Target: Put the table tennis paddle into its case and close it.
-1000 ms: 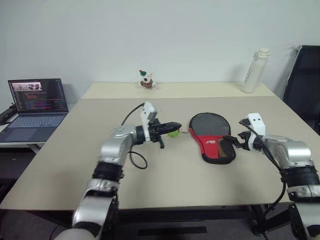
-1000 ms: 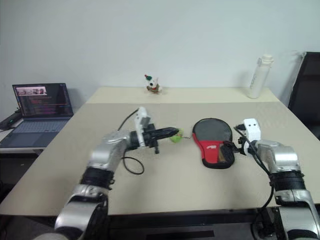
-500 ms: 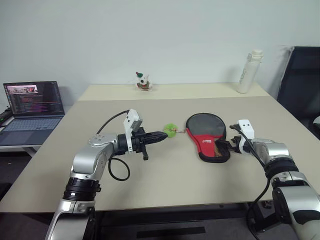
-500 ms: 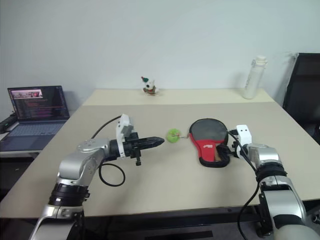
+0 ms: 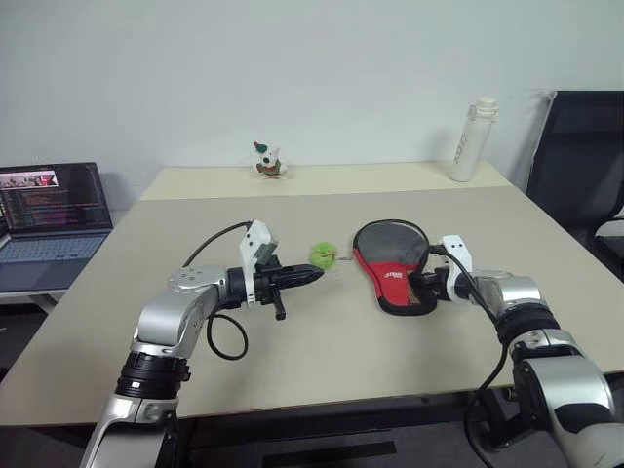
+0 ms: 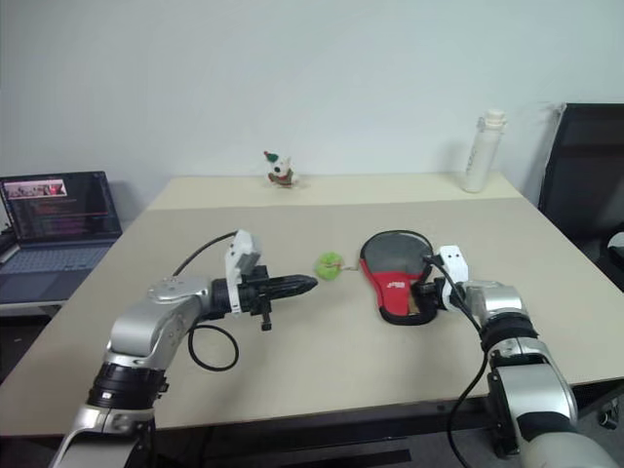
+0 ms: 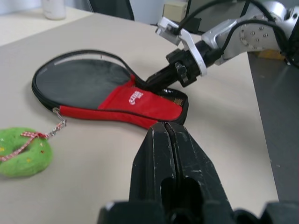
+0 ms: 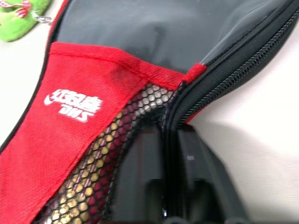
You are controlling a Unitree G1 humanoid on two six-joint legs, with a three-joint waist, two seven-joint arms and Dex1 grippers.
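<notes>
The case (image 5: 388,255) lies flat on the table, a black cover with a red-and-mesh panel (image 8: 70,140) and a white logo. Of the table tennis paddle I see a brownish handle through the mesh (image 7: 176,100); the case hides the rest of it. My right gripper (image 5: 419,286) is at the case's narrow end, shut on the zip rim (image 8: 219,84), which runs between its fingers (image 8: 196,177). My left gripper (image 5: 310,276) is shut and empty. It points toward the case's narrow end, and left of its fingers is a fuzzy green ball (image 5: 323,254), which hangs on a small chain from the case's zip.
A laptop (image 5: 54,210) stands on a side desk at the left. A white bottle (image 5: 468,139) and a small figurine (image 5: 263,159) stand along the table's far edge. A black chair (image 5: 575,146) stands at the right.
My right gripper has moved left to the case's narrow end and closed on its zip rim. My left gripper has drawn back a little from the green ball. The camera has shifted too.
</notes>
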